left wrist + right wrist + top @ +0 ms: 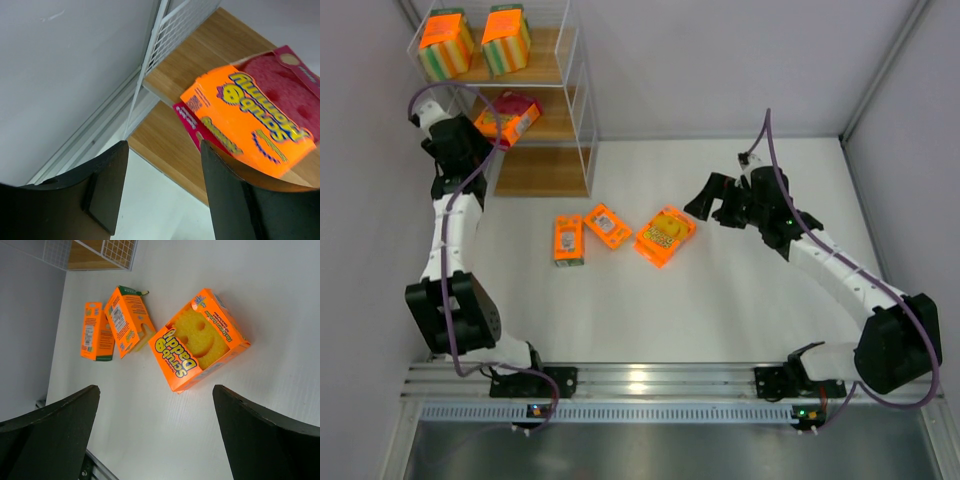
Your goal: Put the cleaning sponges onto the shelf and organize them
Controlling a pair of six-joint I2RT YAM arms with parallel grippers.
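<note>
About half done, going by how things lie. The shelf [582, 120] carries three of the six sponge packs. The left striped pack [445, 45] and right striped pack [507, 40] stand upright side by side on the top board [548, 62]. The red-faced pack [508, 118] sits at the left end of the middle board [555, 125], skewed rather than squared to the edge. Nothing shows on the bottom board [545, 172].

The left pincer [164, 150] is at the middle board just beside the red-faced pack, fingers spread with nothing between them. The pack lies against or just past its right finger. I can't tell if they touch, because the finger hides the pack's lower edge.

Three packs lie on the table [750, 300]:
- The narrow pack [568, 240] and the small pack [608, 225] are close together.
- The smiley pack [666, 236] is just right of them.

The right pincer [155, 390] hovers near the smiley pack, spread wide and holding nothing.

What's left is to shelve the three table packs, with the smiley pack probably next. The red-faced pack likely wants straightening too.
</note>
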